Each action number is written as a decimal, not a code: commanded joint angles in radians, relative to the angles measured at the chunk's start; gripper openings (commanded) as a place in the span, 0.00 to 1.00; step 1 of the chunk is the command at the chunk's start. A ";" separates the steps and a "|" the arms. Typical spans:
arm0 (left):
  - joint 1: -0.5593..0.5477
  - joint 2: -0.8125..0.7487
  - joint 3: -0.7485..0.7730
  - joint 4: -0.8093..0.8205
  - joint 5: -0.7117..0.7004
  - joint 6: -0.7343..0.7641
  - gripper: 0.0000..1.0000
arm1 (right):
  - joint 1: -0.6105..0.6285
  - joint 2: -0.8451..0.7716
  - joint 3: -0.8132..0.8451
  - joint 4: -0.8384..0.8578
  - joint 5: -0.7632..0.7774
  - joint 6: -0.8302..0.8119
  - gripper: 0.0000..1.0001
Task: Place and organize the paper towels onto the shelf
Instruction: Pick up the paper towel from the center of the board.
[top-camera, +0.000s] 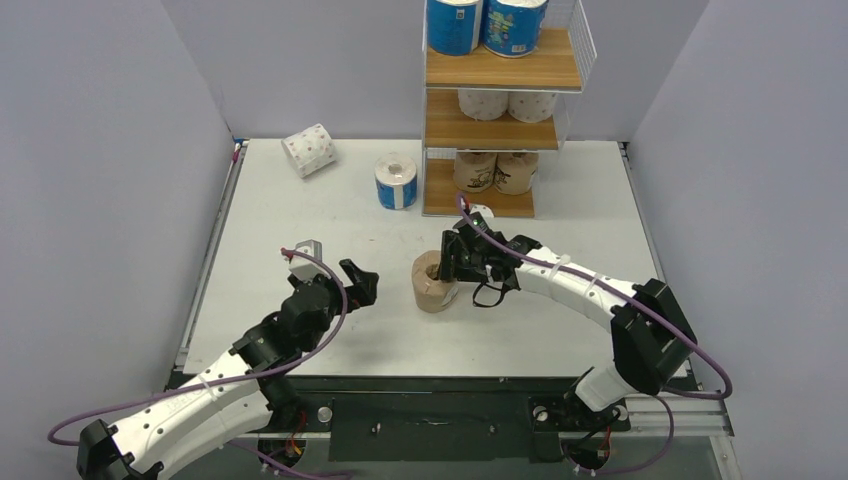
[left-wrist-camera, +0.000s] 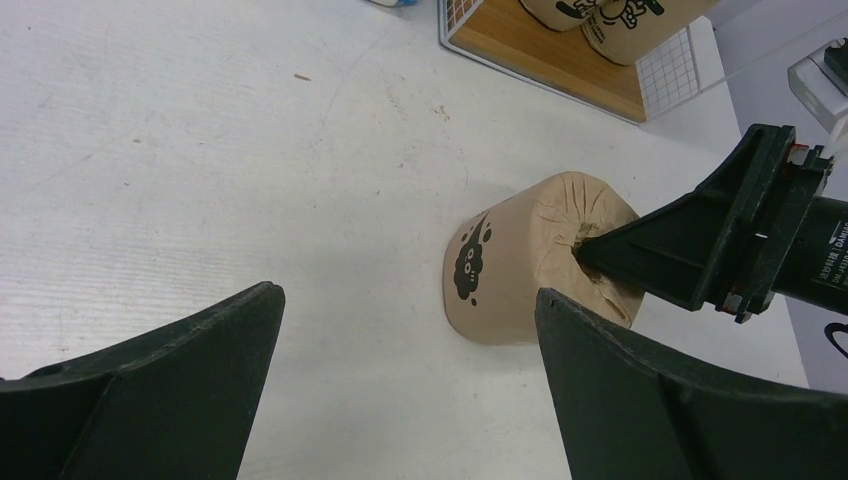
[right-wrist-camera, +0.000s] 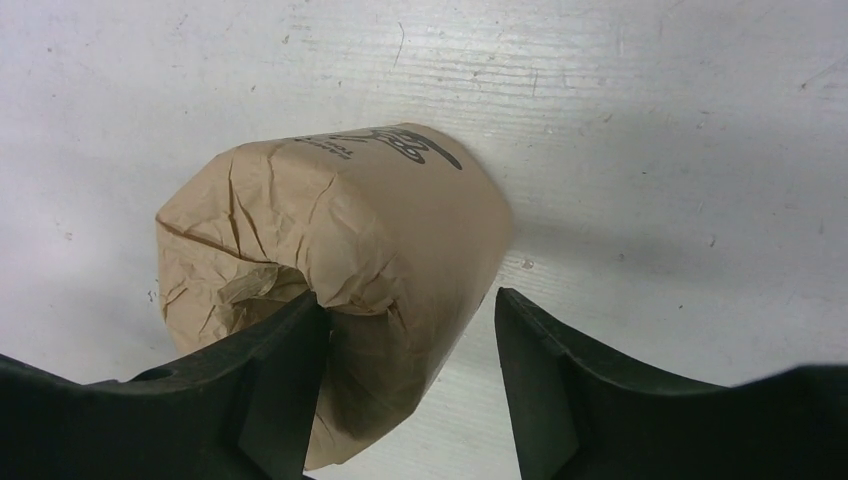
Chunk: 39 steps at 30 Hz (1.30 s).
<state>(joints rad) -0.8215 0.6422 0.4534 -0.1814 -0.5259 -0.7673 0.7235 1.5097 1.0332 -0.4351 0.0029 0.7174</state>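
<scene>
A brown kraft paper towel roll (top-camera: 432, 281) lies on the table in front of the shelf (top-camera: 503, 72). It shows in the left wrist view (left-wrist-camera: 510, 265) and the right wrist view (right-wrist-camera: 330, 210). My right gripper (top-camera: 452, 262) is open at the roll's end (right-wrist-camera: 410, 305): one finger sits in the core hollow, the other stands off the outer side with a gap. My left gripper (top-camera: 362, 283) is open and empty (left-wrist-camera: 408, 290), left of the roll. The shelf holds two blue rolls on top, two white dotted rolls in the middle and two brown rolls at the bottom.
A white roll with pink dots (top-camera: 309, 150) lies at the far left of the table. A blue roll (top-camera: 396, 181) stands upright just left of the shelf's bottom tier. Grey walls close in the table on the left, right and back.
</scene>
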 joint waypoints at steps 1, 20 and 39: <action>0.004 -0.009 -0.007 0.038 0.008 -0.018 0.96 | 0.018 0.025 0.043 0.009 0.017 -0.003 0.56; 0.005 -0.028 -0.019 0.016 0.001 -0.026 0.96 | -0.061 -0.061 0.125 -0.068 0.073 -0.024 0.34; 0.005 -0.032 -0.006 -0.031 -0.010 -0.044 0.96 | -0.342 0.080 0.246 0.166 0.165 0.236 0.33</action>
<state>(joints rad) -0.8215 0.6228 0.4305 -0.2016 -0.5201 -0.8043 0.3946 1.5349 1.2129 -0.4034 0.1280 0.8658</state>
